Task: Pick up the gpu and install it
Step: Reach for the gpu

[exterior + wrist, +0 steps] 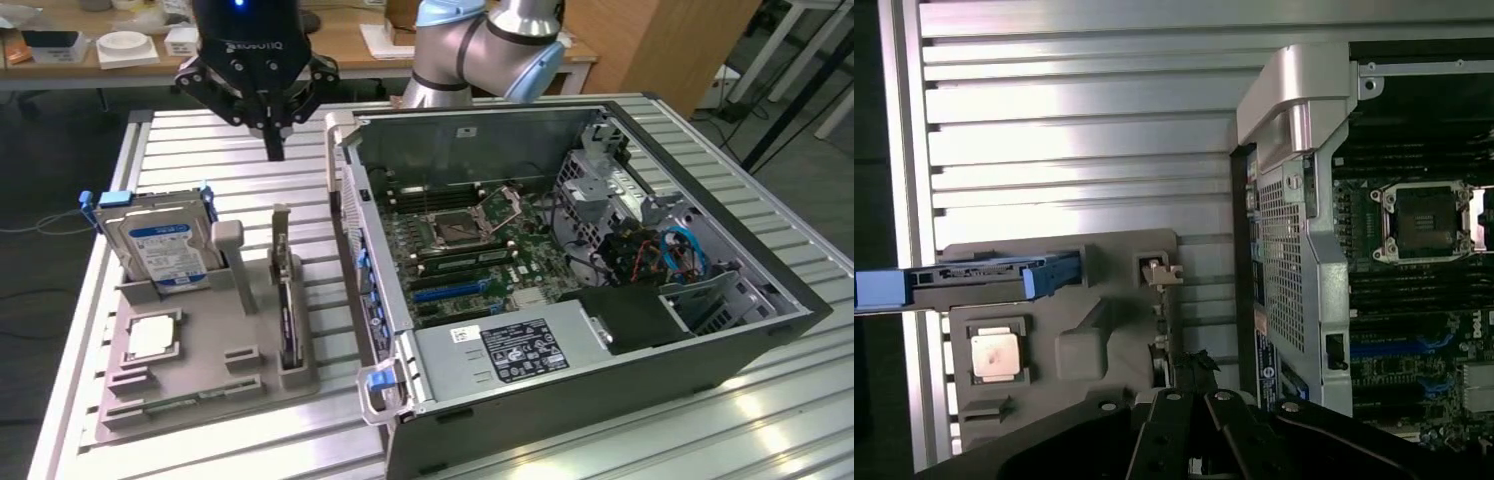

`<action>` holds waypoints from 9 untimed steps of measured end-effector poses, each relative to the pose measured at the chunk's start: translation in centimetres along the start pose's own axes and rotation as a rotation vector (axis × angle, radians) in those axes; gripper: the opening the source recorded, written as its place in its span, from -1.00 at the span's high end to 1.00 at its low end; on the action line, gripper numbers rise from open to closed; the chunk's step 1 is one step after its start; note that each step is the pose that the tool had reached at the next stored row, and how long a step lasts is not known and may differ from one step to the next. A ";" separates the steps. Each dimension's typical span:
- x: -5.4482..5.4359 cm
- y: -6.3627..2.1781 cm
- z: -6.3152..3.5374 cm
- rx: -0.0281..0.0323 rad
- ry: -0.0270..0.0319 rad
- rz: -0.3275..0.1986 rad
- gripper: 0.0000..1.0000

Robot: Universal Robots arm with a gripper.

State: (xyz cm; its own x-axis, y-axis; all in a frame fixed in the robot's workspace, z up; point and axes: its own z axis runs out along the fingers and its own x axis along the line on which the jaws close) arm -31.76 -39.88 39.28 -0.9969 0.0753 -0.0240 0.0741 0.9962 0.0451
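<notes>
Gpu, the thin, flat, dark expansion card with a pale silvery bracket, stands on edge in a slot of the grey moulded holder, and we are not touching it. Our black gripper hangs over the ribbed metal table past the bracket end of the holder. Its fingers are pressed together and hold nothing.

Standing upright, we judge, leaves the card's upper edge free for a grasp from above. The same holder carries the boxy silver hard drive with a blue-white label, also on edge, and the small square silver processor chip, lying flat.

On the exterior view's right, the open grey computer case lies on its side. That way its green motherboard faces up to take the card.
</notes>
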 end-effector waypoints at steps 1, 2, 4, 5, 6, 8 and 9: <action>0.1 -0.01 0.00 0.0000 0.0000 0.000 0.79; 0.2 -0.02 -0.01 0.0000 0.0000 0.000 0.79; 0.4 -0.03 -0.01 0.0000 -0.0001 0.000 0.79; 0.5 -0.04 -0.01 0.0000 0.0000 0.000 0.79; 0.7 -0.05 -0.02 0.0000 0.0000 0.000 0.79; 0.9 -0.06 -0.02 0.0000 0.0000 0.000 0.79; 0.9 -0.07 -0.02 -0.0001 -0.0001 0.000 0.79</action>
State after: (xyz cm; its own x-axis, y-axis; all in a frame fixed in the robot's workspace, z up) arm -32.65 -39.88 39.27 -0.9969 0.0753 -0.0241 0.0742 0.9962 0.0452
